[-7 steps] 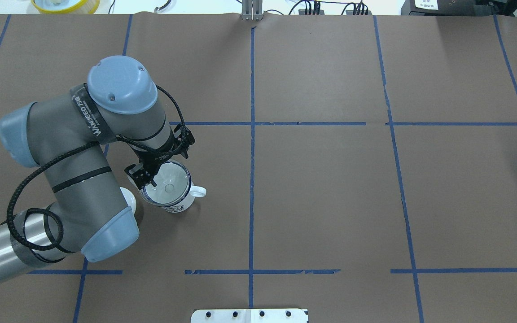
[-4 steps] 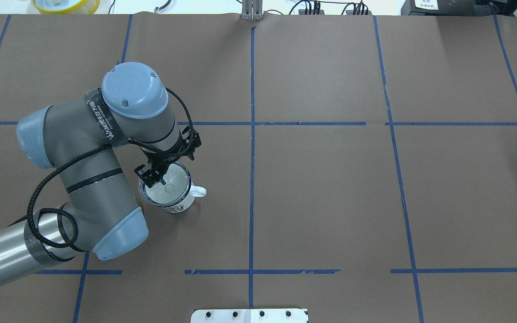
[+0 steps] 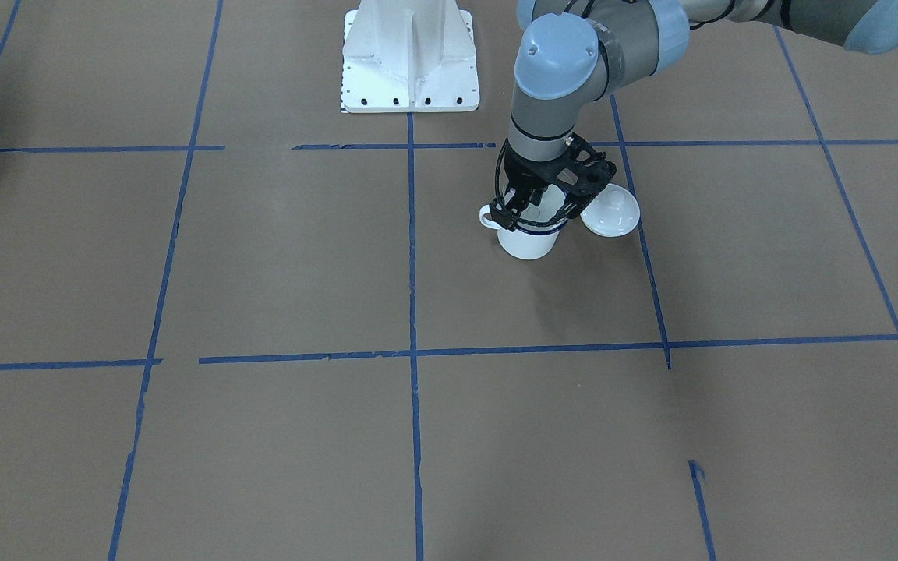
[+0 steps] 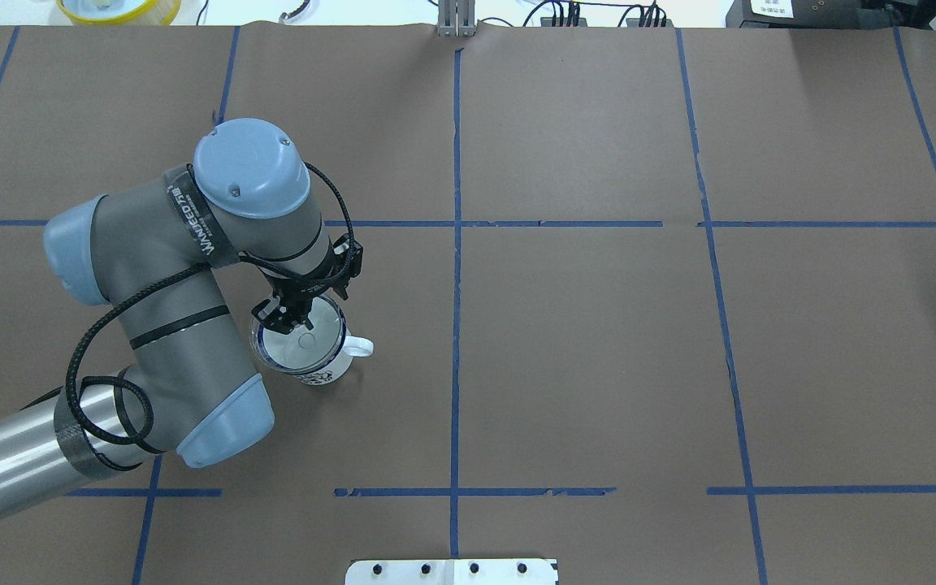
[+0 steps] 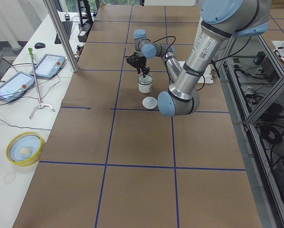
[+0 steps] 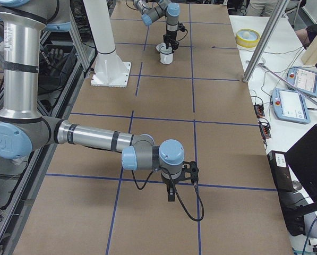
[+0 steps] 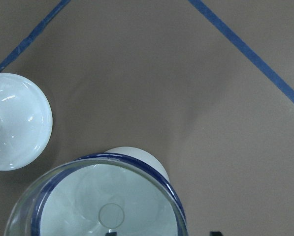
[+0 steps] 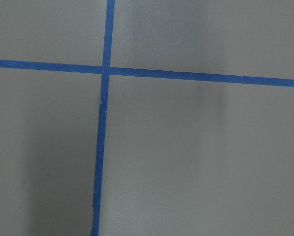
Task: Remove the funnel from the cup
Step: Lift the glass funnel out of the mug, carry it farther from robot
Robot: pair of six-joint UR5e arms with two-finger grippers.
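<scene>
The cup (image 4: 323,367) is a white mug with a dark blue rim, upright on the table, handle (image 4: 359,347) to the right. It also shows in the front view (image 3: 527,240) and left wrist view (image 7: 137,153). The clear funnel (image 4: 303,344) sits in its mouth, seen from above in the left wrist view (image 7: 112,206). My left gripper (image 4: 293,319) is open and low over the cup's far rim. In the left wrist view one fingertip (image 7: 110,233) is inside the funnel and the other outside the rim. My right gripper (image 6: 170,192) hangs far off over bare table; I cannot tell its state.
A white round knobbed lid (image 3: 611,212) lies on the table right beside the cup, also in the left wrist view (image 7: 14,123). The robot's white base plate (image 3: 410,54) stands at the near edge. A yellow bowl (image 4: 119,8) sits off the table's far left corner.
My left arm has moved right and the gripper has come over the cup's far rim and lower. The lid is now hidden under the arm in the overhead view.
</scene>
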